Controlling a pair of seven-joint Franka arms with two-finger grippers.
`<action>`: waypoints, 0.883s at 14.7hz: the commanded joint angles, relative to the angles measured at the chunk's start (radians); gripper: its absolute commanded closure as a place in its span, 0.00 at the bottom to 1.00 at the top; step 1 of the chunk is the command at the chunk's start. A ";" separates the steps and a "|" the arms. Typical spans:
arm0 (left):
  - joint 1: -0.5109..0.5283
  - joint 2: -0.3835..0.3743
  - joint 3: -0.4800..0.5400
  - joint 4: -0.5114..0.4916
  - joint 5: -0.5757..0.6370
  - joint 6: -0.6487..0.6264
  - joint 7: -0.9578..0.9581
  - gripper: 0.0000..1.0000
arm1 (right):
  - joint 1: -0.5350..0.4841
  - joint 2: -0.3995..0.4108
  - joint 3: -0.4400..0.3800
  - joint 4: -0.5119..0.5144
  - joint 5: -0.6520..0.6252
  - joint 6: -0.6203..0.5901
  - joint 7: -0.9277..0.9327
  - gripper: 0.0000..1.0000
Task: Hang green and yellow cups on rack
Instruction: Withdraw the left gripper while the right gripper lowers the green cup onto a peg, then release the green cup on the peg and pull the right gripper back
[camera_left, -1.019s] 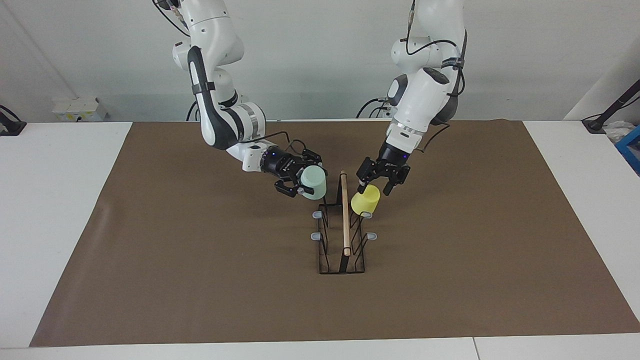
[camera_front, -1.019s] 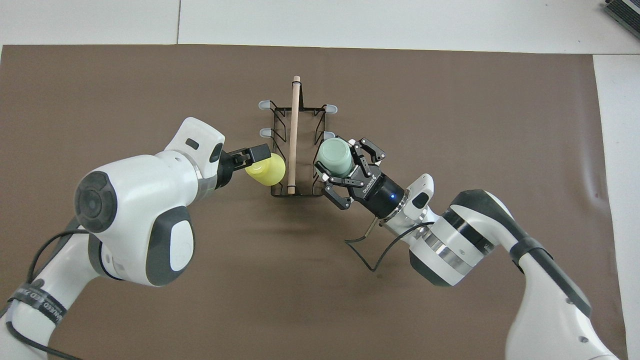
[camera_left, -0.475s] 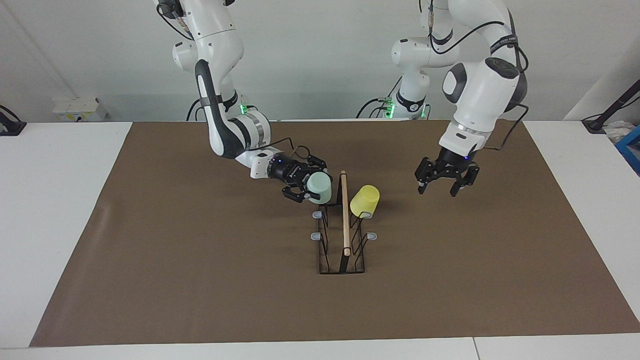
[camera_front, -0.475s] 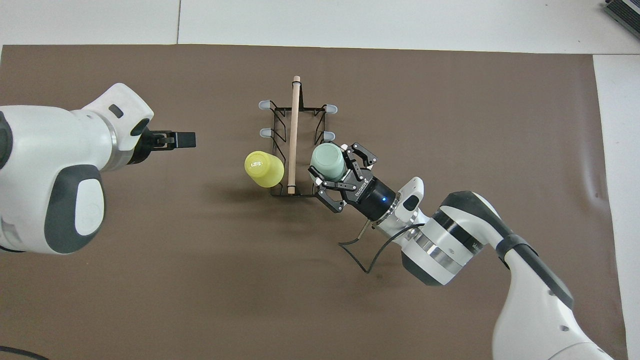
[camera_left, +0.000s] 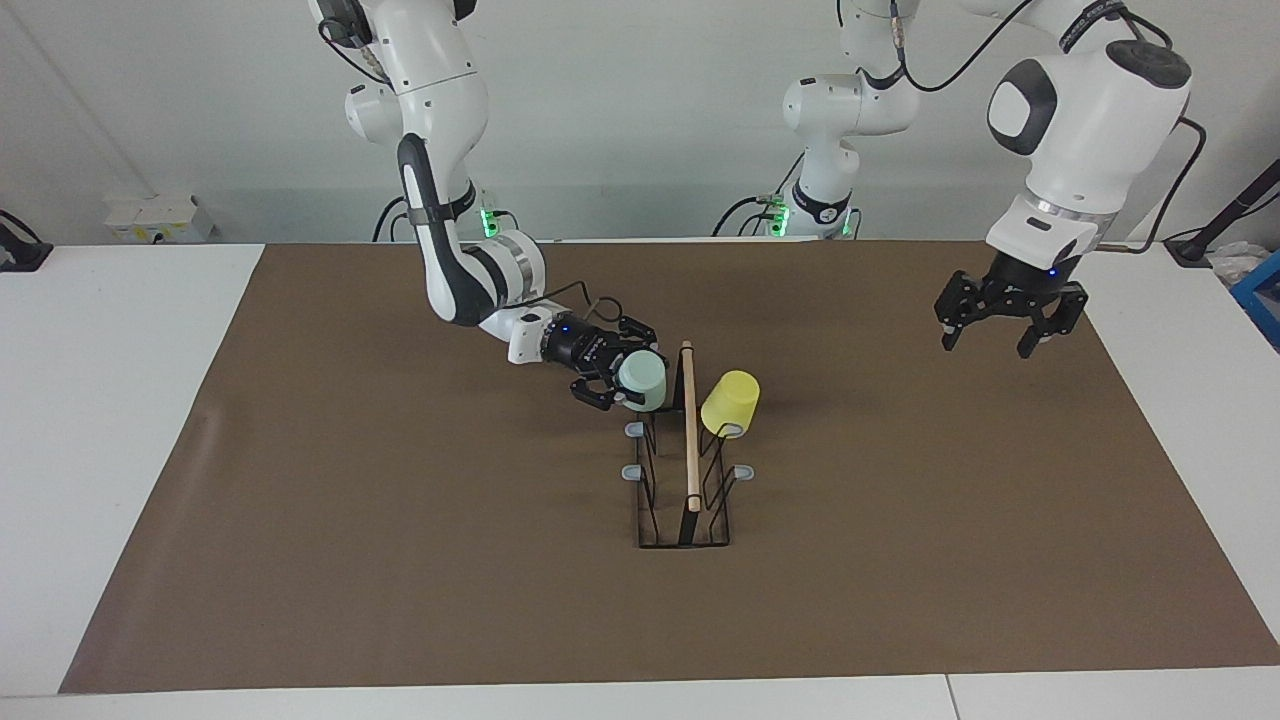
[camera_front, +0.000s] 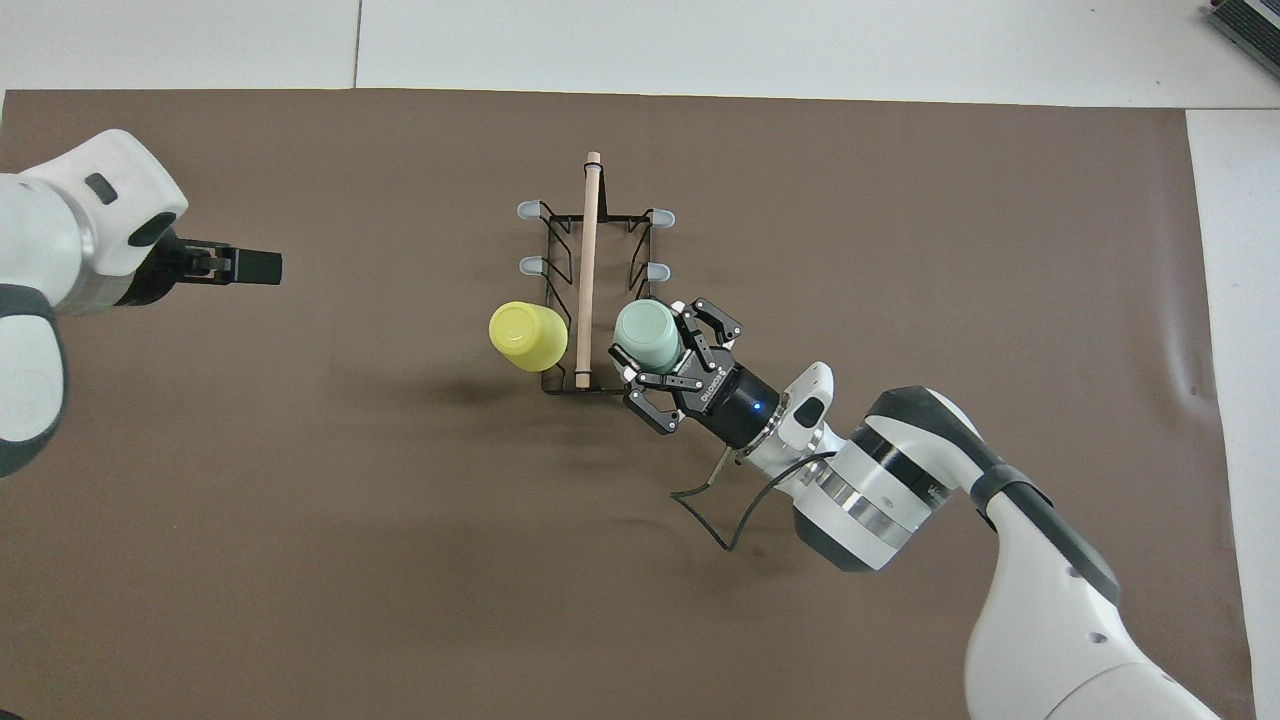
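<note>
Facing view — right gripper (camera_left: 622, 381) is clamping the green cup (camera_left: 641, 380) bottom-out against the rack (camera_left: 682, 470) end nearest the robots, beside the hung yellow cup (camera_left: 730, 402) — left gripper (camera_left: 1002, 325) is spread, moving away from the rack.

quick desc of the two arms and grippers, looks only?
Both arms: glossy white shells, dark grey joint panels, silver wrist rings, thin black cables. Left gripper and right gripper: black, two-fingered, linkage-style. A blue light glows at each wrist; white lettering marks the right gripper's body.

Mint green cup (camera_left: 641, 377), yellow cup (camera_left: 731, 402), black rack (camera_left: 683, 500)
</note>
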 joint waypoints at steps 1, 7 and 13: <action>-0.028 0.026 0.032 0.114 0.055 -0.130 0.023 0.00 | 0.011 0.001 0.012 -0.019 0.183 -0.003 -0.134 0.01; -0.034 -0.029 0.060 0.095 0.049 -0.256 0.051 0.00 | 0.006 0.004 0.010 -0.019 0.171 0.017 -0.130 0.00; -0.036 -0.050 0.072 0.053 0.041 -0.262 0.043 0.00 | 0.008 0.007 0.012 -0.029 0.171 0.063 -0.121 0.00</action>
